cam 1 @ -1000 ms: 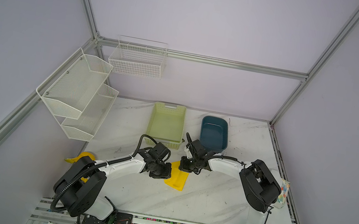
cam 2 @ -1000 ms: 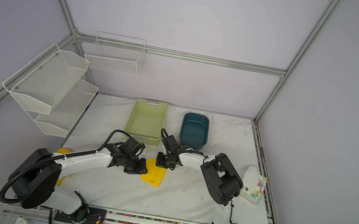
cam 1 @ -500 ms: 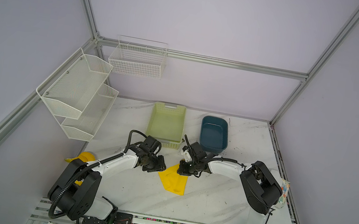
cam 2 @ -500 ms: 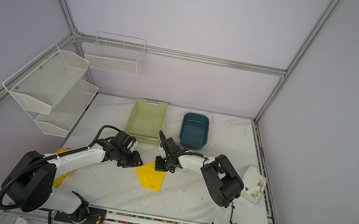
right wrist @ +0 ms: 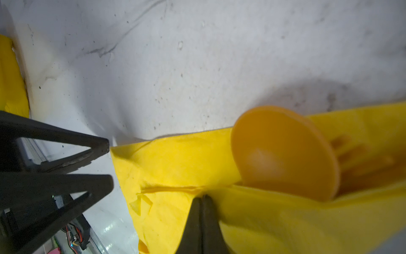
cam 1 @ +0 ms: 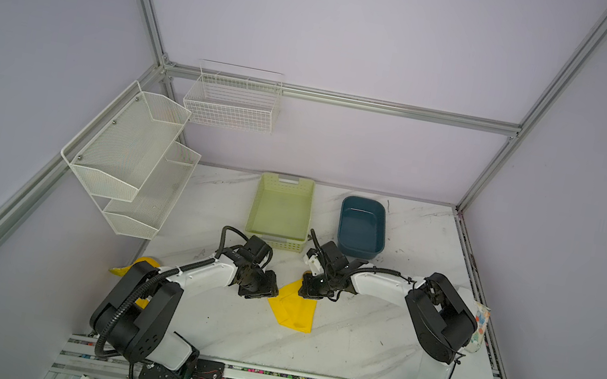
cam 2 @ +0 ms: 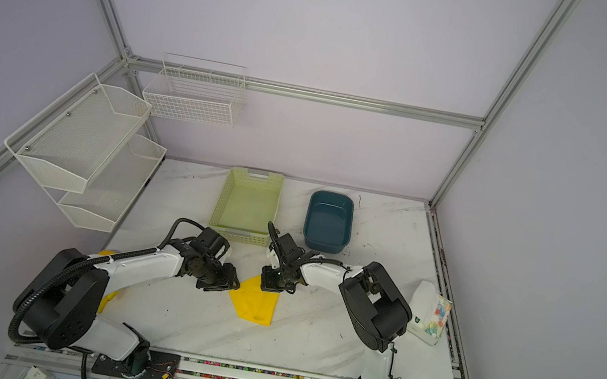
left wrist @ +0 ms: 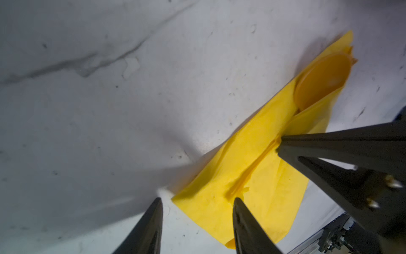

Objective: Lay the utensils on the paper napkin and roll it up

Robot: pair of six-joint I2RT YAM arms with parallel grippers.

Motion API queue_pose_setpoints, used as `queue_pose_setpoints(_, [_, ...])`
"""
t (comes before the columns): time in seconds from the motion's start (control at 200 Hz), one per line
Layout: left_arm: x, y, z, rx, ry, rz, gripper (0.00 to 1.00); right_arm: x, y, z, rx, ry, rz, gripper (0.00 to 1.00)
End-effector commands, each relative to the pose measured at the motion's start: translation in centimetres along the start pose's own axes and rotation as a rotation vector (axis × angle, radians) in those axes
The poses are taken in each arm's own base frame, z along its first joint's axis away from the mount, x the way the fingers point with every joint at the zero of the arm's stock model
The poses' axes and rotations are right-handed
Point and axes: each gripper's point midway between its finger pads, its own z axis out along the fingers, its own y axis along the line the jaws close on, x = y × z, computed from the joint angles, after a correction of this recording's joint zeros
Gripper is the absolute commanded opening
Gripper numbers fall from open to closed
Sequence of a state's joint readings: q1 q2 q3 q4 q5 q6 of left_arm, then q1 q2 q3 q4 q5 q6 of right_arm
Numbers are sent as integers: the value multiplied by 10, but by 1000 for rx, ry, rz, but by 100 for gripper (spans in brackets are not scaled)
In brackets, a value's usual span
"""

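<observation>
The yellow paper napkin (cam 1: 291, 310) (cam 2: 252, 303) lies folded over the utensils on the marble table, in both top views. An orange spoon bowl (right wrist: 283, 151) (left wrist: 320, 81) sticks out of its far end, with fork tines (right wrist: 362, 154) beside it; the rest is covered. My left gripper (left wrist: 197, 203) (cam 1: 269, 292) stands open at the napkin's left corner, one finger over the paper and one over bare table, holding nothing. My right gripper (right wrist: 202, 198) (cam 1: 307, 290) is shut at the far end, with a fold of the napkin meeting its tips.
A green basket (cam 1: 275, 241) and a blue tub (cam 1: 357, 250) stand just behind the grippers. A yellow banana toy (cam 1: 134, 266) lies at the left table edge, a tissue pack (cam 2: 429, 318) at the right. White wire shelves (cam 1: 130, 156) hang on the left wall.
My left gripper has opened, pulled a little left and come back to the napkin's corner. The napkin has spread from a narrow fold to a wider shape. The right gripper has held its place.
</observation>
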State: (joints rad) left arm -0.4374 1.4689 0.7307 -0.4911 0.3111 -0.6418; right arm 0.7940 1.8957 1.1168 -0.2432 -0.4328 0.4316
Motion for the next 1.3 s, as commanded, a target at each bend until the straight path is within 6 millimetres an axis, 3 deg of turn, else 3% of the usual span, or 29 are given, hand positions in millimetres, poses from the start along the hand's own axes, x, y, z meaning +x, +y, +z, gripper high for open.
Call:
queue_pose_setpoints(0.0, [13,9,12,11,29,7,52,35,-23,6,86,116,26,4])
queue_pose_setpoints(0.465, [12,-31,2,244,3,62,51,33,-22,7,86,118,24,4])
queue_pose_setpoints(0.525, [8,-46,-12,318,-38,98,51,32,-22,7,86,117,25,4])
queue_pose_setpoints(0.66, [6,-56,-21,366,-64,120,51,31,-21,7,88,113,25,4])
queue_pose_setpoints(0.77, [5,-55,-23,361,-77,122,50,30,-21,6,87,110,26,4])
queue_pose_setpoints(0.975, [10,-34,-6,261,-32,86,50,30,-21,6,90,112,27,4])
queue_pose_setpoints(1.295, [18,-33,9,264,39,85,49,29,-20,6,90,110,26,4])
